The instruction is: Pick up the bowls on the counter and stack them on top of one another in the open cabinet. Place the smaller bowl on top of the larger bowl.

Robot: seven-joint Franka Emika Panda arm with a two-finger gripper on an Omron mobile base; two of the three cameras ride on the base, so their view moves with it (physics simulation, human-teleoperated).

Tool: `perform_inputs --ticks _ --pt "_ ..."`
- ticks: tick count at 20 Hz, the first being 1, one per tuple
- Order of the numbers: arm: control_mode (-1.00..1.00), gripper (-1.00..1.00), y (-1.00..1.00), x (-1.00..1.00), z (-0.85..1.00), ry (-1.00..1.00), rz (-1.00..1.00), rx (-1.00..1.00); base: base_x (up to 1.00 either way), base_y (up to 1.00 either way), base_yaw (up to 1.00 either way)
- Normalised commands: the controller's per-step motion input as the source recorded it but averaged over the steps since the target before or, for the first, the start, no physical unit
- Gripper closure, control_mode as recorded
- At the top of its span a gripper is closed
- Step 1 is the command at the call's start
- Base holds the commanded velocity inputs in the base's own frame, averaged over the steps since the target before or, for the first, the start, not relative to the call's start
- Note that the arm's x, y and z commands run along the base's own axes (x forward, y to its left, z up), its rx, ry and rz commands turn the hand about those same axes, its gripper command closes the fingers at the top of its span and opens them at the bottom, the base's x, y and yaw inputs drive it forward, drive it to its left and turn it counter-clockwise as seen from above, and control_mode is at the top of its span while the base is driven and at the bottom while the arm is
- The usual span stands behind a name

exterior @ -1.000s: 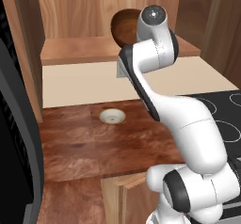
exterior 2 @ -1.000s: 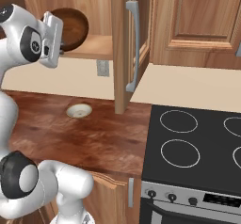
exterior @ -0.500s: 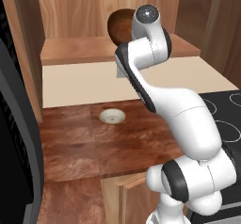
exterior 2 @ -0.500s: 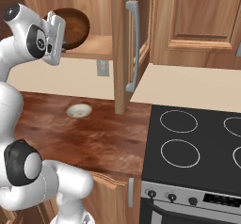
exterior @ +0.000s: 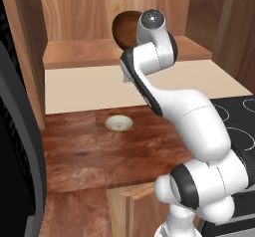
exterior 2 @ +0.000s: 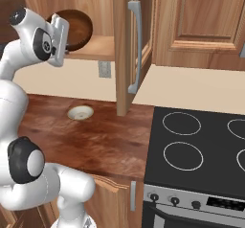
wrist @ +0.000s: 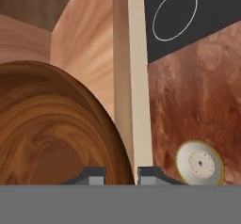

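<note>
The pincer is pinching the rim of the larger bowl, its two tips close together on either side of the wooden wall. The bowl hangs tilted on edge, its glossy inside facing out of the cabinet, probably because a rim grip lets it be carried in over the shelf board before being laid flat. The smaller bowl sits below the cabinet on the counter, upright and well apart from the arm; it likely waits because it must go on top. The counter is reddish wood grain, a pale backsplash rises behind it, and a black stovetop lies beside the cabinet's open door.
</note>
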Motion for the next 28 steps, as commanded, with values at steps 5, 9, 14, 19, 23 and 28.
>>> perform_inputs --ticks 5,9,14,19,23,28 --pt "-1.00 1.00 0.04 0.23 -0.10 -0.04 0.00 0.02 0.00 0.00 0.00" --pt "-1.00 1.00 0.05 0.22 -0.13 -0.03 0.00 0.02 0.00 0.00 0.00" --pt "-1.00 1.00 0.04 0.16 -0.15 -0.02 0.00 0.02 0.00 0.00 0.00" --pt "-1.00 1.00 0.05 0.21 -0.11 -0.01 0.00 0.02 0.00 0.00 0.00" --pt "-1.00 1.00 0.12 0.18 -0.09 0.00 0.00 0.00 0.00 0.00 0.00" --pt "-1.00 -1.00 0.19 0.12 -0.03 -0.01 -0.01 0.00 0.00 0.00 0.00"
